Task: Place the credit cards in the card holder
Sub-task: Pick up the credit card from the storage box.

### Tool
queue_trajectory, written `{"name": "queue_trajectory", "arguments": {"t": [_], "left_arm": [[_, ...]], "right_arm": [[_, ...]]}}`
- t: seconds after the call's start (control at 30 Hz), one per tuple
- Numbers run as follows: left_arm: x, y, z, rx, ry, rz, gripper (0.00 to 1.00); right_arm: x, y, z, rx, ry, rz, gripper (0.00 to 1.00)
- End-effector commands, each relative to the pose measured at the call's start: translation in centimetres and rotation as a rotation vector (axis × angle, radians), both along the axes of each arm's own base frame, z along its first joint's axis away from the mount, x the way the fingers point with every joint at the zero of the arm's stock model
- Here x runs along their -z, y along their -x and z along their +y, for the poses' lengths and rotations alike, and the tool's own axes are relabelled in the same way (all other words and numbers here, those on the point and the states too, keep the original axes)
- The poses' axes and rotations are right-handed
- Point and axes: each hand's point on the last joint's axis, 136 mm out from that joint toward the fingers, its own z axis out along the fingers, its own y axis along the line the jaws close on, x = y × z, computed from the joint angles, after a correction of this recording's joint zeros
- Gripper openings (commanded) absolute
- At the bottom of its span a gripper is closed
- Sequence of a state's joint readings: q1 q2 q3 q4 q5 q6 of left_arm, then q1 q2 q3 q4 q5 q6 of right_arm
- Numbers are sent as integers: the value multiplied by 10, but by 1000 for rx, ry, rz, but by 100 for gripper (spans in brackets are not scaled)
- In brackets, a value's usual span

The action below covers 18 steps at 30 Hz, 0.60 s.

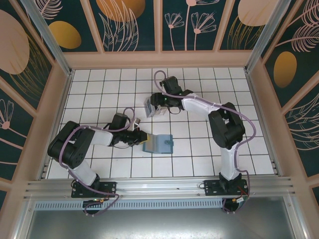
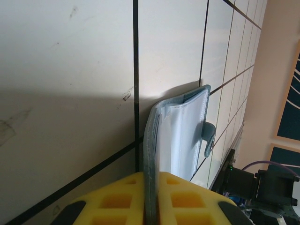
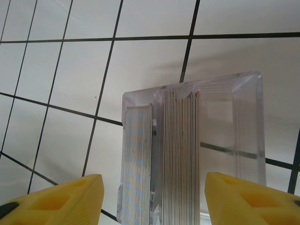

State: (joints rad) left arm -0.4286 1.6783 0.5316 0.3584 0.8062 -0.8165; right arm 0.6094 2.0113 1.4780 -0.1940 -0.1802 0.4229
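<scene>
Overhead view of a white tiled bench (image 1: 199,149) with black grid lines, walled by panels painted with leaves, with 2 black-and-white robot arms mounted at its near edge. The left arm (image 1: 79,144) stretches toward the middle of the bench, where a small teal-blue soft folding wallet, the card holder (image 1: 159,144), lies. The left jaws are clenched on the left edge of the card holder. Seen from the left wrist, the yellow padded fingertips (image 2: 112,201) squeeze 1 teal cover between them. Beyond them the card holder (image 2: 180,136) is slightly parted, showing a pale inner pocket and a small rounded clasp tab (image 2: 209,138) on its far side. The right arm (image 1: 224,124) bends across toward the bench's centre, farther from the bases. Its wrist is above a clear plastic case (image 1: 155,110) that sits near the card holder but apart from it. Seen from the right wrist, the credit cards (image 3: 180,154), thin grey-silver rectangles with paler stripes, stand packed on edge inside the clear plastic case (image 3: 234,131). The right jaws are released: the 2 yellow fingertips (image 3: 61,201) sit wide apart, 1 toward each side of the case, gripping nothing.
</scene>
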Motion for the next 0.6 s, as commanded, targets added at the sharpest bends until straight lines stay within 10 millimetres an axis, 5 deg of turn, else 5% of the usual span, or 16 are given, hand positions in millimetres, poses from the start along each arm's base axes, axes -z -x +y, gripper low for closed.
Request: {"name": "queue_trajectory", "arguments": {"t": [0.0,0.57], "left_arm": [[6,8,4,-5,-25,26,14],[5,5,2,2,-21,25,15]], "right_arm": [[13,-3,-3,2,60,25,60],[5,4,23,-66,-21,61,60]]}}
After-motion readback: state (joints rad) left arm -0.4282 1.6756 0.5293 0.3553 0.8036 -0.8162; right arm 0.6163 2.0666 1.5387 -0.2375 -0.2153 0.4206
